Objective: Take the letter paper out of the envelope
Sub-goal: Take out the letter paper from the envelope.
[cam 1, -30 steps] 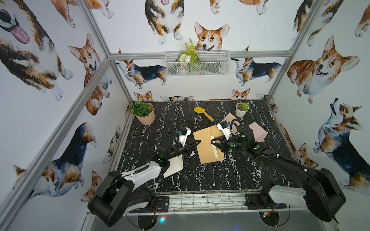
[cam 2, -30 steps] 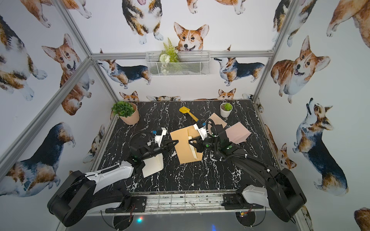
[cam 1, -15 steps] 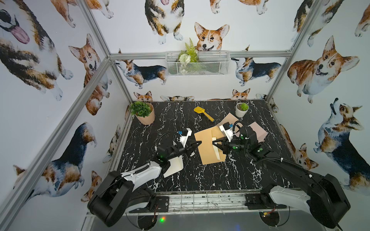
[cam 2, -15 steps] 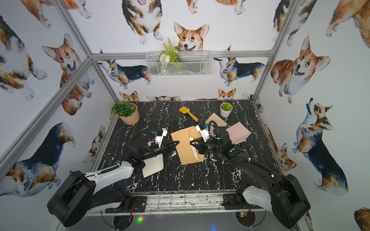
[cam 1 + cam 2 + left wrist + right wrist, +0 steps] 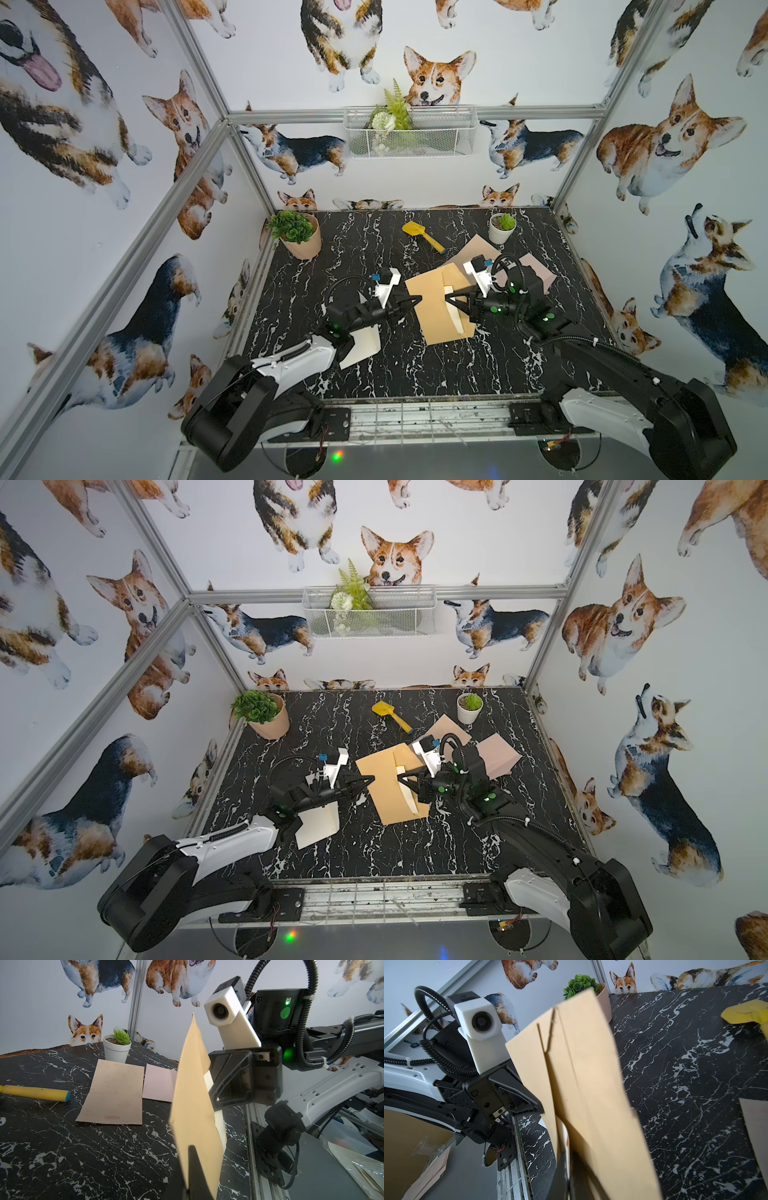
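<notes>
1. The left gripper (image 5: 417,298) is clamped on one edge of the envelope (image 5: 428,320). The right gripper (image 5: 448,296) is closed, seemingly on the letter paper (image 5: 456,316).
2. The right gripper has edged back, so the paper now shows partly out and extraction is under way.

Tan envelope (image 5: 432,309), cream letter paper (image 5: 456,321), black white-veined table (image 5: 415,374), yellow scoop (image 5: 414,230)
</notes>
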`<action>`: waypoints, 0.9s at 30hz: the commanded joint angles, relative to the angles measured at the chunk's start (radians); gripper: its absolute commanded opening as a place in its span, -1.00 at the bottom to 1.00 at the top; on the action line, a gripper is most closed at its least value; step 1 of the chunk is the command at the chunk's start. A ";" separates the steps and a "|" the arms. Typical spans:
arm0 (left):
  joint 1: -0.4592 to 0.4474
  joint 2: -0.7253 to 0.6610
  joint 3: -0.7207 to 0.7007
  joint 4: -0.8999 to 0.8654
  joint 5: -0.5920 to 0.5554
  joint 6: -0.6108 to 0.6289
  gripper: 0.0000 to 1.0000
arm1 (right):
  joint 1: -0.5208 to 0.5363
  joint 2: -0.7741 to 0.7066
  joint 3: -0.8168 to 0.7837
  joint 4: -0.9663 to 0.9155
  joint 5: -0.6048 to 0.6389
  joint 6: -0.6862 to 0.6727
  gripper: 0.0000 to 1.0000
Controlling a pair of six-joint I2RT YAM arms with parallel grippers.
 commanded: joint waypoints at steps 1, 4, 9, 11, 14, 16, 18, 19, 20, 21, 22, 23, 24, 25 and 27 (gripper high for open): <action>0.016 -0.004 -0.007 -0.024 -0.133 0.012 -0.83 | -0.027 -0.007 -0.005 -0.035 0.175 0.006 -1.00; 0.016 -0.005 -0.008 -0.023 -0.139 0.011 -0.77 | -0.027 -0.001 -0.006 -0.029 0.168 0.012 -1.00; 0.016 -0.007 -0.010 -0.025 -0.141 0.012 -0.79 | -0.029 0.001 -0.006 -0.027 0.167 0.012 -1.00; 0.016 -0.008 -0.009 -0.029 -0.146 0.012 -0.82 | -0.030 -0.003 -0.003 -0.034 0.172 0.008 -1.00; 0.018 -0.013 -0.007 -0.056 -0.179 0.013 -0.85 | -0.031 -0.016 -0.004 -0.048 0.190 0.001 -1.00; 0.018 -0.018 -0.002 -0.094 -0.228 0.013 -0.91 | -0.038 -0.034 -0.001 -0.069 0.204 -0.005 -1.00; 0.023 -0.025 0.009 -0.163 -0.294 0.010 -1.00 | -0.049 -0.054 0.004 -0.100 0.222 -0.015 -1.00; 0.029 -0.026 0.015 -0.198 -0.322 0.009 -1.00 | -0.058 -0.070 0.006 -0.122 0.229 -0.019 -1.00; 0.037 -0.023 0.019 -0.220 -0.347 0.006 -1.00 | -0.069 -0.082 0.009 -0.143 0.229 -0.020 -1.00; 0.051 -0.017 0.023 -0.233 -0.356 0.008 -1.00 | -0.085 -0.096 0.014 -0.170 0.227 -0.018 -1.00; 0.062 -0.010 0.032 -0.244 -0.355 0.020 -1.00 | -0.100 -0.104 0.018 -0.194 0.217 -0.014 -1.00; 0.069 -0.001 0.044 -0.262 -0.357 0.037 -1.00 | -0.109 -0.105 0.018 -0.211 0.205 -0.005 -1.00; 0.077 0.012 0.061 -0.283 -0.369 0.055 -1.00 | -0.115 -0.102 0.019 -0.231 0.190 0.005 -1.00; 0.087 0.030 0.080 -0.297 -0.378 0.058 -1.00 | -0.117 -0.094 0.015 -0.243 0.170 0.014 -1.00; 0.115 0.070 0.113 -0.287 -0.363 0.031 -1.00 | -0.114 -0.071 0.002 -0.247 0.103 0.039 -1.00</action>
